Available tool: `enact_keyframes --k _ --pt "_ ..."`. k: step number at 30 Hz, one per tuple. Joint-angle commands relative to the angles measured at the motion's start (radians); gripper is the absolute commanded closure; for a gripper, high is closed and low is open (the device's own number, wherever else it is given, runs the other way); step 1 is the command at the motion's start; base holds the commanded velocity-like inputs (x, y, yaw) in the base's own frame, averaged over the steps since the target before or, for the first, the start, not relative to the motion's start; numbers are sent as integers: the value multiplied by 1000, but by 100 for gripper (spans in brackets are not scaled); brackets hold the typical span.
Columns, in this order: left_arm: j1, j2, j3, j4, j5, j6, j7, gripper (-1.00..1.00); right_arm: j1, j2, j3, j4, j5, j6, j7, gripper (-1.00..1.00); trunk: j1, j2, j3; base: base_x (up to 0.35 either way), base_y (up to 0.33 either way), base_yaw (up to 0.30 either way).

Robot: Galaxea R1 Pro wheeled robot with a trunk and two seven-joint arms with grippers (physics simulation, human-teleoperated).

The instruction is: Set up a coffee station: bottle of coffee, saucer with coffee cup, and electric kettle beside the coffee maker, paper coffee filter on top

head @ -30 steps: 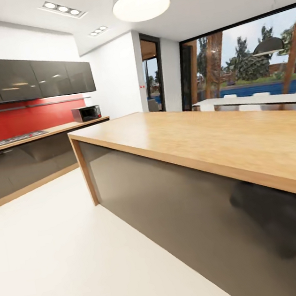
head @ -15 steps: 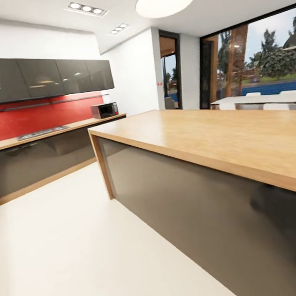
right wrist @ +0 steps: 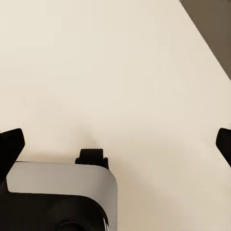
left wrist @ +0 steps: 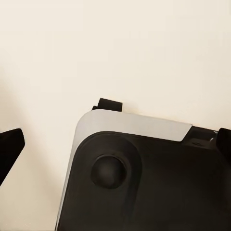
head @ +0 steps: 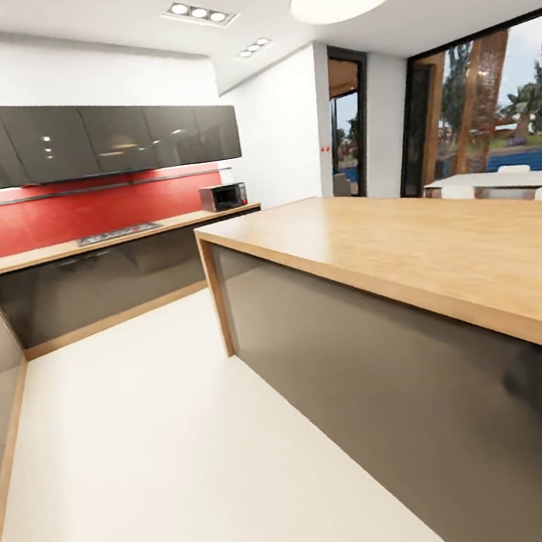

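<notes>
The kitchen countertop runs along the red back wall over glossy dark cabinets and turns a corner at the far left. The coffee maker, bottle of coffee, paper coffee filter, saucer, coffee cup and electric kettle are out of view. My left gripper is open, its dark fingertips wide apart over the pale floor and my own dark base. My right gripper is open too, with nothing between its fingertips but floor.
A big orange-brown wooden table with dark grey sides takes up the right half. A cooktop and a microwave sit on the back counter. White floor stretches between the table and the counters.
The whole head view has shifted right as the camera turned left. The counter's left corner has come into view. Nothing in the room has moved.
</notes>
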Motion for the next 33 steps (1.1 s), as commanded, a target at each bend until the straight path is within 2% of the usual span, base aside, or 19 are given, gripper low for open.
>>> enact_keyframes --k 1,24,33 --pt "0 0 3 -2 0 -1 0 -100 -1 0 1 1 0 -3 0 -100 0 0 -1 0 0 239" --pt "0 -1 2 -2 0 0 0 -100 -1 0 1 -1 0 -3 0 -100 0 0 -1 0 0 240" --pt "0 -1 1 -2 0 0 1 -100 -1 -1 1 -1 0 -3 0 -100 0 0 -1 122 -120 107"
